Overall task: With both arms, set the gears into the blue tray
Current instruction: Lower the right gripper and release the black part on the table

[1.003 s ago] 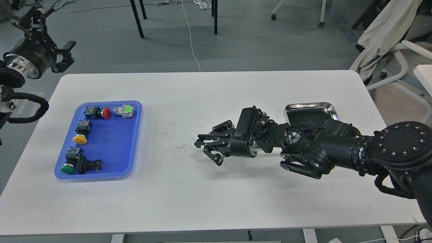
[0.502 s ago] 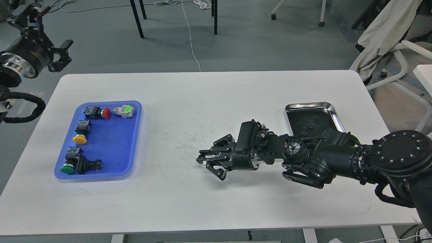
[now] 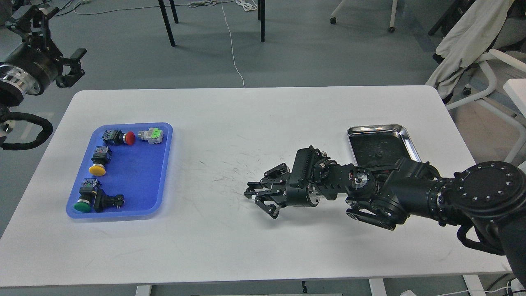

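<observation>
The blue tray [image 3: 162, 172] lies at the table's left and holds several pushbutton switches with coloured caps. I cannot make out the gears for sure. A tiny dark speck [image 3: 378, 155] on the steel tray's dark bottom may be one. My right gripper [image 3: 259, 202] hovers low over the table's middle, pointing left, well right of the blue tray. Its fingers are nearly closed, with something small visible between their tips. My left gripper [image 3: 76, 65] is raised beyond the table's far left corner, open and empty, well behind the blue tray.
A shiny steel tray [image 3: 411, 142] sits at the right, partly covered by my right forearm. Beyond the table are chair legs, a cable on the floor and a white chair with cloth at the far right.
My right gripper has dropped lower and drawn slightly back to the right. My left gripper has barely moved.
</observation>
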